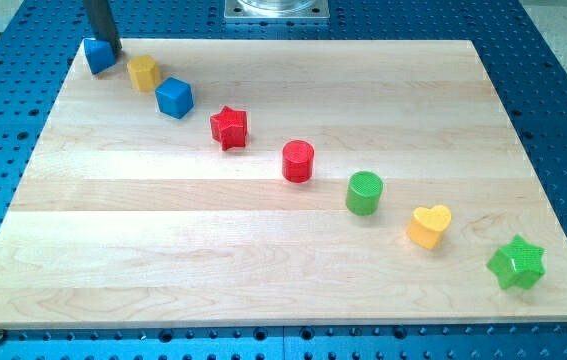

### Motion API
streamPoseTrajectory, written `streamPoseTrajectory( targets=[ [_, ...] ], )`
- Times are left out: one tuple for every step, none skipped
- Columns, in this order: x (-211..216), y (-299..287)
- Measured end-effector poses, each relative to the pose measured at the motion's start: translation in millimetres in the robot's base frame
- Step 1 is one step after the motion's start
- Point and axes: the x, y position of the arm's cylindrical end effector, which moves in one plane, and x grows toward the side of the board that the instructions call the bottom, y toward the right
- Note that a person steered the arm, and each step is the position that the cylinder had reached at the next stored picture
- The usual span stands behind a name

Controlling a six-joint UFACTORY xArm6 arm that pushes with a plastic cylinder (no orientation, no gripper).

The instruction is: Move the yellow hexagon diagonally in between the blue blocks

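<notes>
The yellow hexagon (143,72) sits near the view's top left, on a diagonal line between two blue blocks. One blue block (98,55) lies up-left of it at the board's corner. The other blue block, a cube (174,97), lies down-right of it. My tip (110,47) stands at the upper right edge of the corner blue block, touching or nearly touching it, just left of the yellow hexagon.
A diagonal row runs on toward the view's bottom right: a red star (229,128), a red cylinder (298,161), a green cylinder (364,192), a yellow heart (429,226) and a green star (516,263). The wooden board (263,260) lies on a blue perforated table.
</notes>
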Motion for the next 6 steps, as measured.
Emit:
streamPoseTrajectory(
  targets=[
    [-16,61],
    [0,79],
    [26,97],
    [54,106],
    [56,69],
    [56,57]
  ],
)
